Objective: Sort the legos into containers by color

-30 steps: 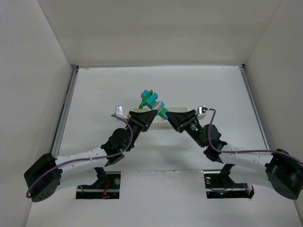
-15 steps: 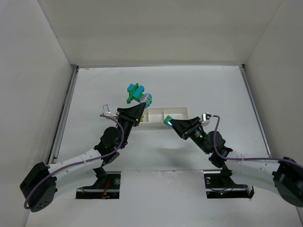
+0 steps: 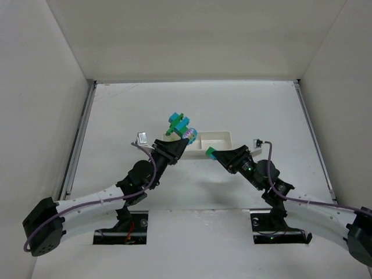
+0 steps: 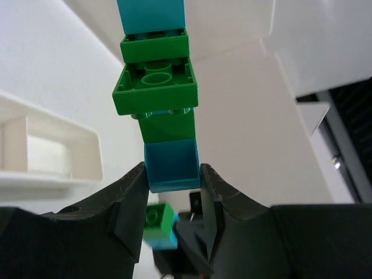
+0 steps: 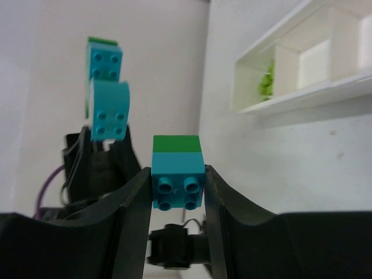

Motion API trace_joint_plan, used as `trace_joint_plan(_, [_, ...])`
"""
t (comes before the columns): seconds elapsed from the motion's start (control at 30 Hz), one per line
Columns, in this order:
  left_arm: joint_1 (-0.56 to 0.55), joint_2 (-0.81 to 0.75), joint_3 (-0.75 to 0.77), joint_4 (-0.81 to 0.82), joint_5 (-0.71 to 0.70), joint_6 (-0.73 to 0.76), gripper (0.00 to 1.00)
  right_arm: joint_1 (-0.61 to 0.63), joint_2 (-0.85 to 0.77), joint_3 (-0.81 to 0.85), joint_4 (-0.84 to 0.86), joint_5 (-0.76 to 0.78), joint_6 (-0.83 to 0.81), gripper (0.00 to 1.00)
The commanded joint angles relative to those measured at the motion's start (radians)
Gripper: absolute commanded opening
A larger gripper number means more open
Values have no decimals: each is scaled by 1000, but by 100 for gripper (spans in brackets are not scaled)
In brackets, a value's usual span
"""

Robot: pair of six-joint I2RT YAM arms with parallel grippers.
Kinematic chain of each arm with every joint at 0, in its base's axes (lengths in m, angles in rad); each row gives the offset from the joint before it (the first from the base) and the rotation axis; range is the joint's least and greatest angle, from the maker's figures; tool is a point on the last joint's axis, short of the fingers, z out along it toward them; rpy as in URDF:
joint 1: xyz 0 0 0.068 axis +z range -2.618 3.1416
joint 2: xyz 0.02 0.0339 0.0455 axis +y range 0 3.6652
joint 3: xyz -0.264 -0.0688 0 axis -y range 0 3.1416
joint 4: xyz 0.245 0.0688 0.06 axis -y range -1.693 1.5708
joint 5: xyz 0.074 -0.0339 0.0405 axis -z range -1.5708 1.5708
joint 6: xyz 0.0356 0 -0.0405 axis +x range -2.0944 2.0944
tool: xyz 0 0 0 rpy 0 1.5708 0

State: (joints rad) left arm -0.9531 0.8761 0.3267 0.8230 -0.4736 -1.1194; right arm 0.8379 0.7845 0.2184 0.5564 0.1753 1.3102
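Jaws pinch glossy studded bricks (image 5: 177, 174) (cyan, green).

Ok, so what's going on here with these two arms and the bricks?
Both arms are holding legos near the white tray. The left gripper is clamped on the cyan brick at the base of a cluster of green and cyan bricks. The right gripper grips a small cyan-and-green piece. A few yellow-green bricks already lie in one tray compartment. Neither held piece is in the tray yet.
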Motion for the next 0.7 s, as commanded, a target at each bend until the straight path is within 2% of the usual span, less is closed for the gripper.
trace_joint_plan(0.0, [-101, -48, -9, -126, 35, 116, 16, -44, -50, 62, -177, -8, -109, 25])
trace_joint_plan(0.17, [-239, -106, -75, -310, 55, 106, 17, -154, -214, 99, -418, 73, -230, 25])
trace_joint_plan(0.3, [-263, -115, -104, -381, 160, 79, 18, -266, -286, 137, -506, 55, -313, 25])
trace_joint_plan(0.43, [-258, -34, -118, -351, 272, 47, 19, -313, -210, 176, -506, -34, -347, 25])
trace_joint_plan(0.67, [-267, 200, -118, -233, 354, -23, 20, -241, -68, 239, -500, -13, -405, 25])
